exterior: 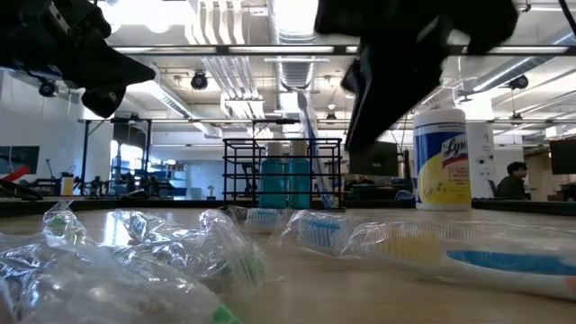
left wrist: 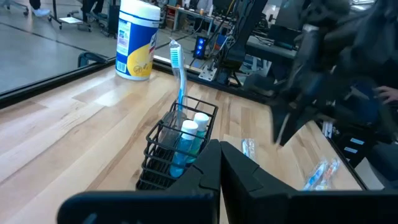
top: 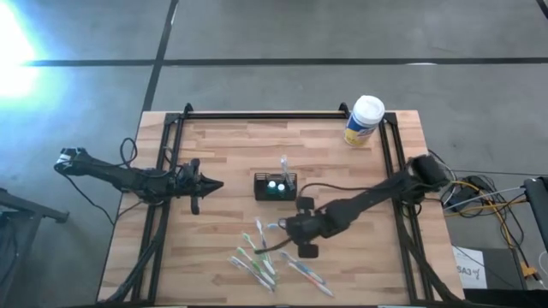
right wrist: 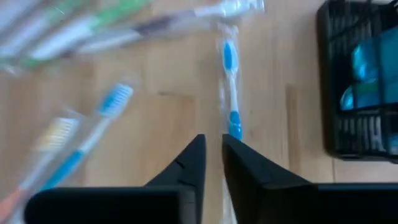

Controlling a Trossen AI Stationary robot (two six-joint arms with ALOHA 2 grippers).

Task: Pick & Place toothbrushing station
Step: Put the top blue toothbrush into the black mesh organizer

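Note:
The toothbrushing station (top: 275,186) is a black mesh box standing on the wooden table's middle. It holds white-capped blue bottles and one upright toothbrush (left wrist: 179,68). My right gripper (top: 285,228) hangs in front of the station, tipped down, slightly open above a wrapped blue toothbrush (right wrist: 229,81). Several more wrapped toothbrushes (top: 261,259) lie loose toward the table's near edge. My left gripper (top: 214,184) waits shut, level, to the left of the station, touching nothing. My right gripper has the handle end of the wrapped blue toothbrush (right wrist: 234,129) below its two fingertips, and clear wrapper shows in the narrow gap. The fingers slant down from the table's right and point along the brush. Its head points away from them. That end rests on the table.
A yellow canister with a white lid (top: 364,121) stands at the table's far right corner. Black frame rails (top: 274,115) run along the far edge and down both sides. Bare wood lies between the station and the far rail.

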